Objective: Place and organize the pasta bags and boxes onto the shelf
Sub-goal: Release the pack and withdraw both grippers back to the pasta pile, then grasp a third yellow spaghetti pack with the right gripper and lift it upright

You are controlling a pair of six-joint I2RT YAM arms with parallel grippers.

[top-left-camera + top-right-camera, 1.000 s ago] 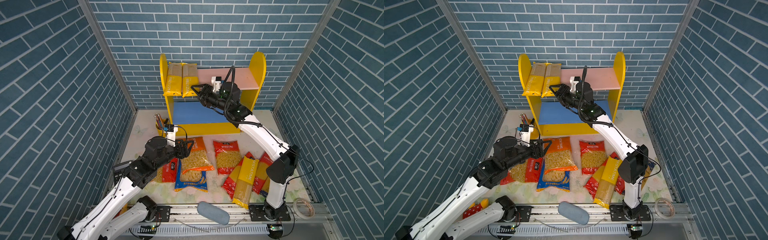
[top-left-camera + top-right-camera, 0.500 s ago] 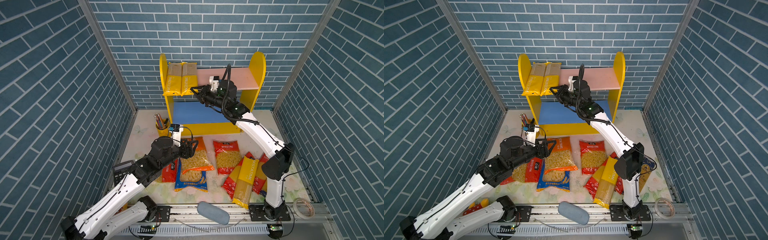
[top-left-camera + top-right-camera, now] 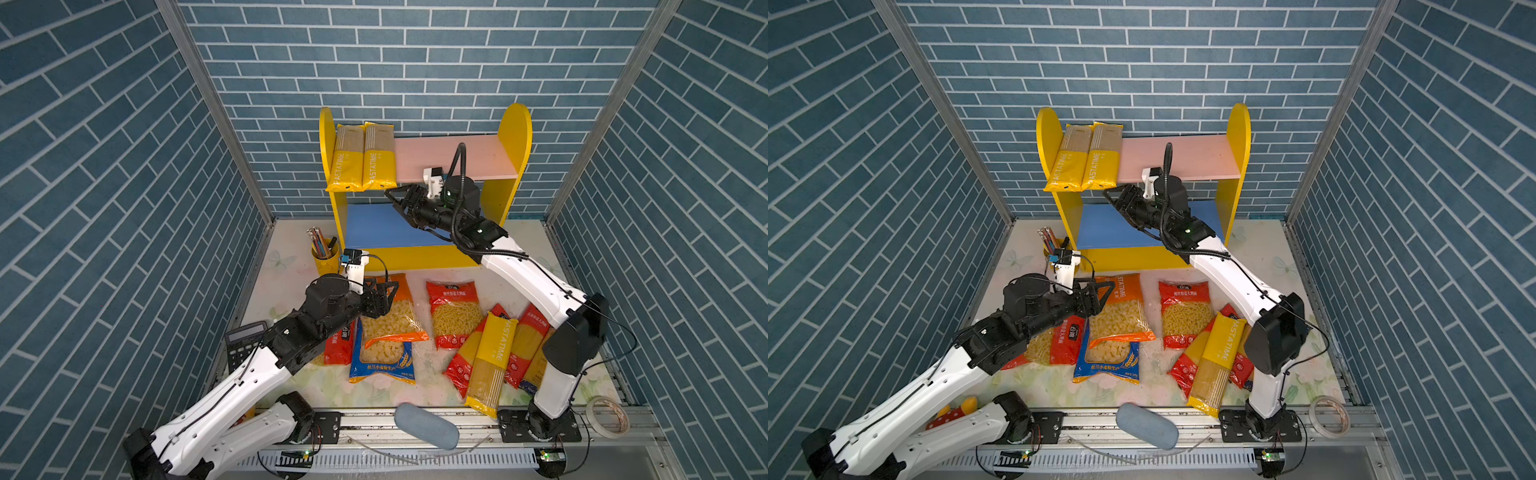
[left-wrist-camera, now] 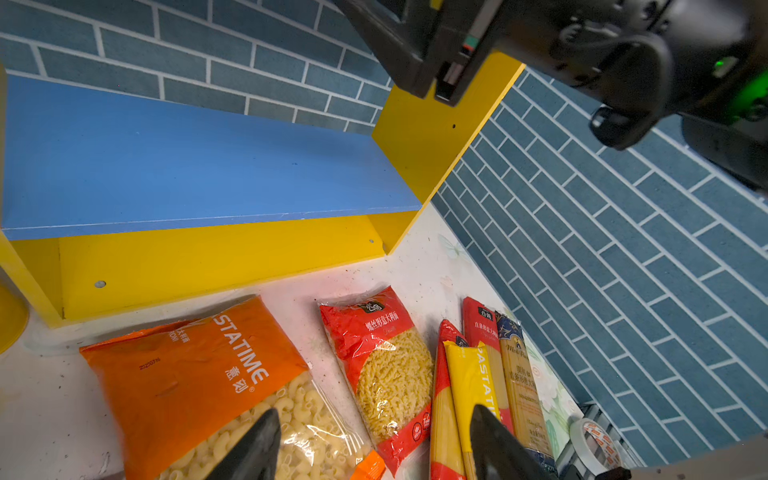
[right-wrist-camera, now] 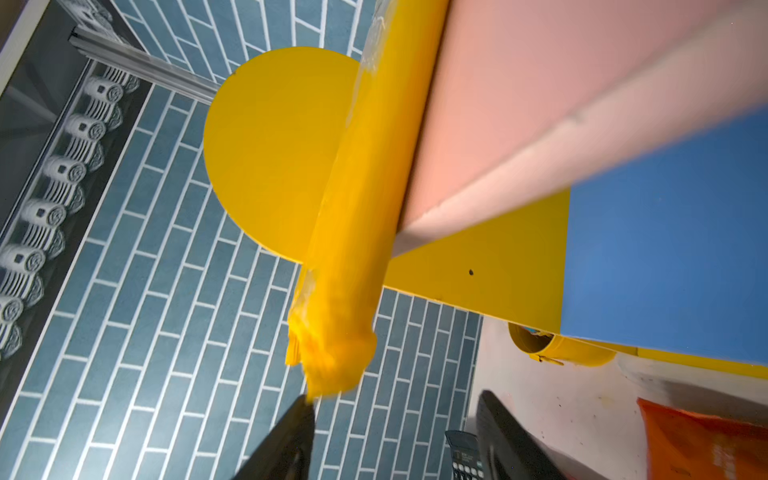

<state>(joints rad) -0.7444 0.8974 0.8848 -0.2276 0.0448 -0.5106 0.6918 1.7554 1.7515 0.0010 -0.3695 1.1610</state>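
The right arm has drawn back and dropped. A second ago its right gripper (image 3: pixel 397 206) (image 3: pixel 1117 208) (image 5: pixel 395 401) was up at the front edge of the pink board (image 3: pixel 453 158), beside the packs. It now hangs a little lower, in front of the gap above the blue board (image 3: pixel 374 226). Its fingers stand well apart and grip nothing; in the right wrist view the overhanging end of a yellow pack sits just beside one fingertip.

The left arm has stretched forward slightly. Its left gripper (image 3: pixel 390 297) (image 3: pixel 1106 297) (image 4: pixel 374 411) hovers over the top of the orange bag (image 3: pixel 392 316), fingers wide apart and empty.

Of the two yellow spaghetti packs (image 3: pixel 378 160), the right one has shifted a little further back. They lie side by side at the end of the pink board on the left of both top views, their ends hanging over its front edge.

Blue brick-pattern walls (image 3: pixel 415 62) close in three sides. The table (image 3: pixel 291 266) is white with a faint flower print, and the shelf (image 3: pixel 515 137) stands at its back.

In front of the shelf lie:
- the orange bag, partly over a blue bag (image 3: pixel 382 361)
- a red bag (image 3: pixel 453 316)
- a heap of long packs topped by a yellow one (image 3: pixel 492 361)
- another red bag (image 3: pixel 338 345), half under the left arm

A pencil cup (image 3: pixel 324 257) stands near the shelf's foot. A calculator (image 3: pixel 243 340) and a tape roll (image 3: pixel 609 415) lie at the table's edges.
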